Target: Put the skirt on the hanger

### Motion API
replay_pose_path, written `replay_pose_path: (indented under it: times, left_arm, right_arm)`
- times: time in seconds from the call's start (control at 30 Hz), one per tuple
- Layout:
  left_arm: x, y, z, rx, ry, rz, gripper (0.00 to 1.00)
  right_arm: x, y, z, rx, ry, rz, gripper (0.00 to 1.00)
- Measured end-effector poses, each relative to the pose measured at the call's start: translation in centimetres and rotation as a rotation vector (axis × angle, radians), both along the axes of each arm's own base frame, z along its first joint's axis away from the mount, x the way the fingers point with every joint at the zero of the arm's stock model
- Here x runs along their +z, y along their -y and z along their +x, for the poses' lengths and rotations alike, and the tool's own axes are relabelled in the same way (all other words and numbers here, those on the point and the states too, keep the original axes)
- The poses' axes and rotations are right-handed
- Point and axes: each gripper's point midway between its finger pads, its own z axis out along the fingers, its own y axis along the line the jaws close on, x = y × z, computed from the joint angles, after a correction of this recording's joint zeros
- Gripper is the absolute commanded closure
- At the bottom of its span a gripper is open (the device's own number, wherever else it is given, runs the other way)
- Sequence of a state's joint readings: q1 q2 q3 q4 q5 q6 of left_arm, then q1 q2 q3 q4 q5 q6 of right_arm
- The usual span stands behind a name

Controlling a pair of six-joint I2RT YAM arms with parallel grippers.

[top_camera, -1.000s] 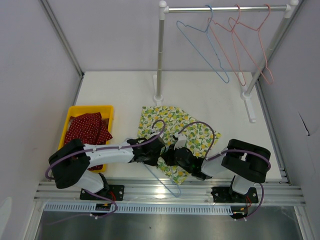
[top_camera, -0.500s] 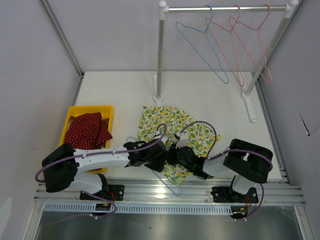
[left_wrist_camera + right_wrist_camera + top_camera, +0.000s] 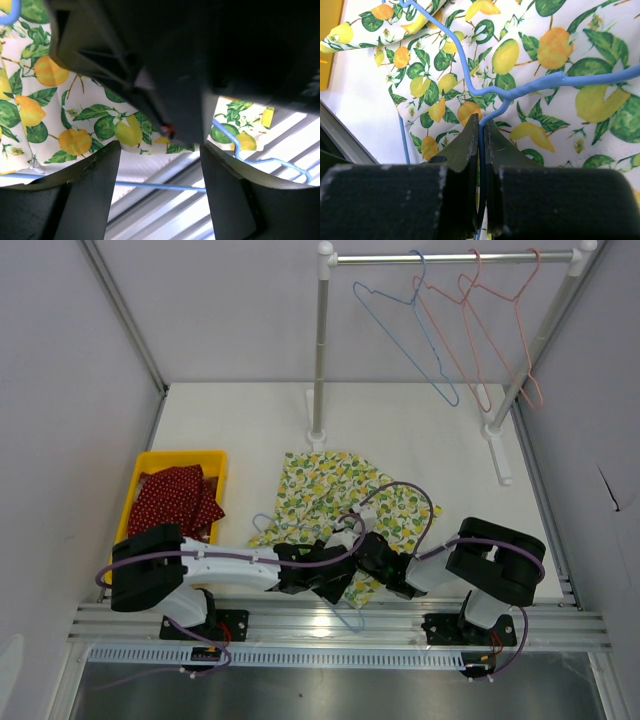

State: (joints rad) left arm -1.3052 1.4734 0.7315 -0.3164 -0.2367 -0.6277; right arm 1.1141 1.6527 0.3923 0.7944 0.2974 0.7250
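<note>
The lemon-print skirt (image 3: 335,495) lies flat on the white table, with a blue wire hanger (image 3: 347,619) partly under it. My right gripper (image 3: 481,120) is shut on the hanger's wire (image 3: 520,90) just below its twisted neck, over the skirt (image 3: 545,70). My left gripper (image 3: 159,145) is open at the skirt's near hem (image 3: 75,115). The hanger's straight bar (image 3: 160,186) runs across the gap between its fingers (image 3: 90,195) without touching them. In the top view the left gripper (image 3: 332,586) sits right beside the right gripper (image 3: 354,546), near the front edge.
A yellow bin (image 3: 215,456) holding a red dotted garment (image 3: 175,498) stands at the left. A rail (image 3: 450,257) on two posts at the back carries a blue hanger (image 3: 405,330) and pink hangers (image 3: 500,325). Aluminium rails (image 3: 300,620) run along the near edge.
My left gripper has opened and slid toward the near edge, beside the right gripper. The skirt's left hem has spread further left. The right gripper has kept its grip.
</note>
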Motion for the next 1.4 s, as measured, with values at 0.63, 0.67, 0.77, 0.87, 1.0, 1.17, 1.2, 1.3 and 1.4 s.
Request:
replay_pose_path:
  times: [0.63,0.67,0.77,0.87,1.0,1.17,1.2,1.3,1.4]
  left_arm:
    - [-0.5,0.3,1.7,0.066,0.101,0.043,1.0]
    - [-0.5,0.1,1.8,0.068,0.104,0.05,1.0]
    - [-0.2,-0.8,1.9,0.074,0.11,0.086,1.0]
    - [0.4,-1.8,1.9,0.077,0.108,0.116,1.0]
    - [2.3,-2.3,2.0,0.072,0.114,0.113,1.0]
    - [4.3,-2.1,2.1,0.06,0.115,0.108,1.0]
    - [4.5,-2.2,2.1,0.059,0.114,0.109,1.0]
    - [5.2,-2.6,2.2,0.063,0.109,0.111,1.0]
    - [6.3,-2.7,2.4,0.066,0.104,0.098,1.0]
  right_arm:
    - [-0.1,-0.1,0.3,0.001,-0.001,0.012,1.0]
    - [-0.1,-0.1,0.3,0.001,-0.002,0.012,1.0]
    - [-0.1,0.0,0.6,-0.004,-0.005,0.014,1.0]
    - [0.1,0.5,1.1,-0.018,-0.006,0.012,1.0]
    - [0.5,1.1,1.7,-0.03,0.007,-0.001,1.0]
    - [0.8,1.6,2.1,-0.042,0.032,-0.04,1.0]
    - [0.8,1.7,2.2,-0.046,0.037,-0.049,1.0]
    - [0.8,1.8,2.5,-0.053,0.053,-0.076,1.0]
    - [0.8,1.8,2.7,-0.062,0.066,-0.094,1.0]
